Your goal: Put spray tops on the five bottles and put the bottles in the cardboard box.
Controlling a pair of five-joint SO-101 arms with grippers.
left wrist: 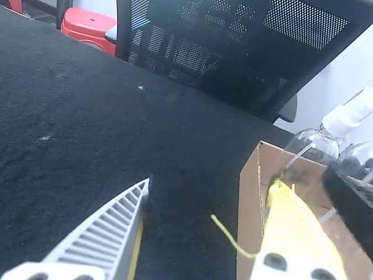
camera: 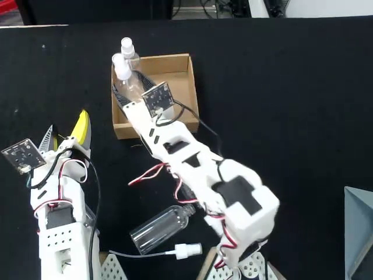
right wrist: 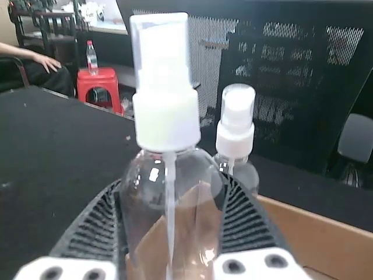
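I am pinching a capped bottle (right wrist: 166, 186) between the black fingers of the right gripper (right wrist: 175, 195), which are pressing on both sides of its clear body. The bottle is standing upright, spray top uppermost. Just beyond it a second capped bottle (right wrist: 236, 137) is standing in the far left corner of the cardboard box (right wrist: 317, 227). So I am judging this as the boxing step for the second bottle, with the task less than half done.

From above, the right gripper (camera: 131, 90) is hanging over the left part of the box (camera: 193, 87). I cannot tell whether the held bottle (camera: 123, 71) is resting on the box floor. The next move is calling for a short, straight descent, then spreading the fingers gently and lifting clear without tipping either bottle; the neighbour (camera: 127, 48) is sitting very close.

Nearest the arm bases, a loose spray top (camera: 187, 251) is lying on the black table (camera: 280, 105), its tube trailing leftward. Just beyond it an uncapped bottle (camera: 160, 228) is lying on its side, its neck partly under the right arm. Farther out, the left gripper (camera: 65, 132) is hovering with its fingers spread and holding nothing, its yellow finger (left wrist: 291, 233) near the box's outer wall (left wrist: 247, 221). I am treating it as a snag risk.
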